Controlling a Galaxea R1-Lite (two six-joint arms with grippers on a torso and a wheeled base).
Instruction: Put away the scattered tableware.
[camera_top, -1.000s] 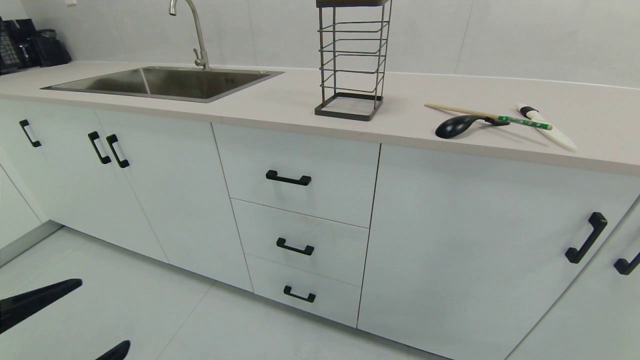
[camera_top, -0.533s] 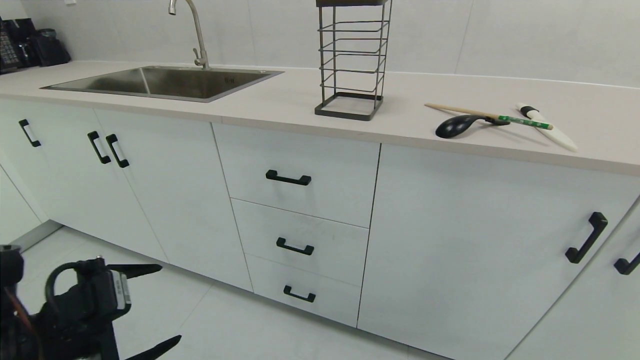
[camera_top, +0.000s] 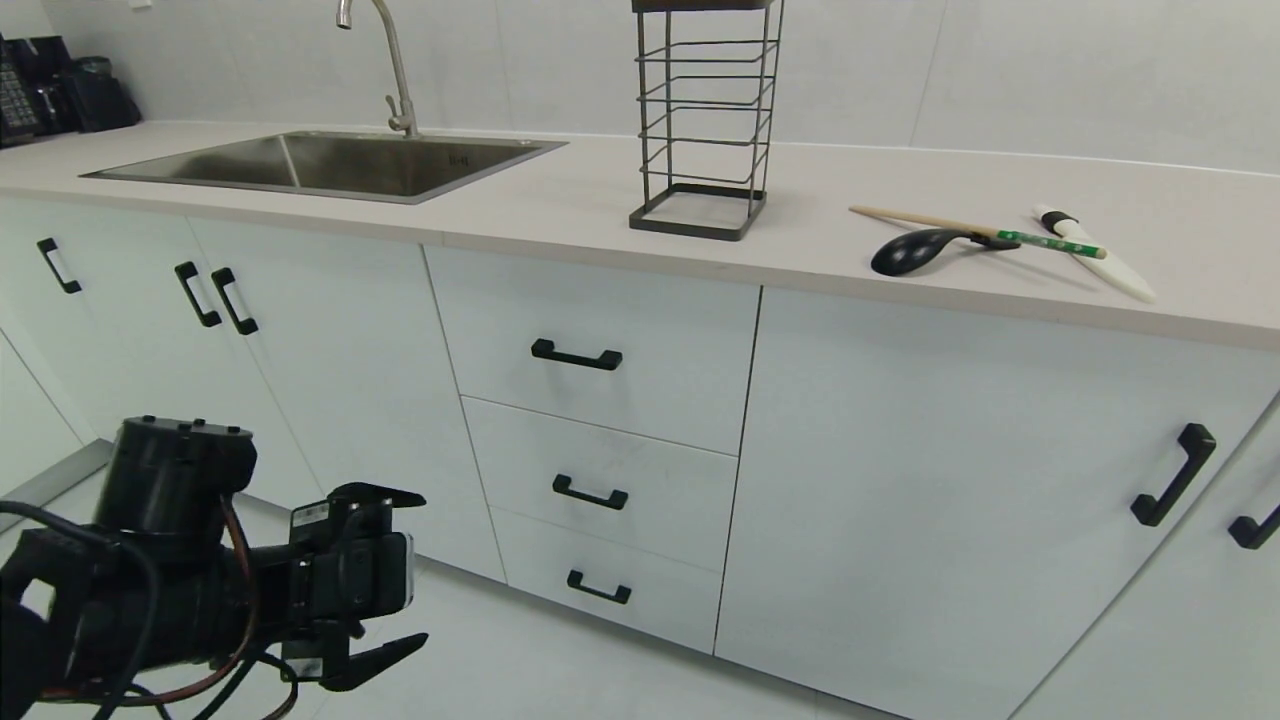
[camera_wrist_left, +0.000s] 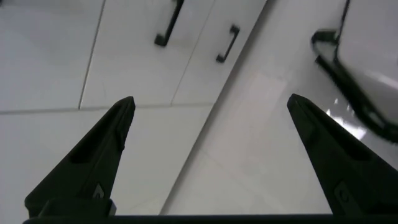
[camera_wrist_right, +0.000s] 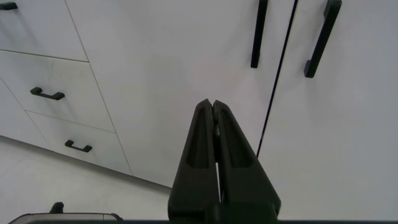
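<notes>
Left gripper (camera_top: 420, 567) hangs low before the cabinet doors, fingers spread wide, nothing between them. Right gripper (camera_wrist_right: 212, 104) is pressed together, empty, facing a door. The tableware lies well off, on the right of the counter (camera_top: 560, 200): spoon (camera_top: 915, 250), chopsticks (camera_top: 975, 232) across its handle, white utensil (camera_top: 1095, 265) crossing their far end. The rack (camera_top: 705, 120) stands between them and the sink (camera_top: 230, 160).

My read: the approach is barely begun. Best to rise above the counter lip first, then travel sideways, clear of the drawer handle (camera_top: 576, 356). There's open counter between rack and spoon, so descend there. The spoon sits near the front edge, and a nudge could tip it off.
</notes>
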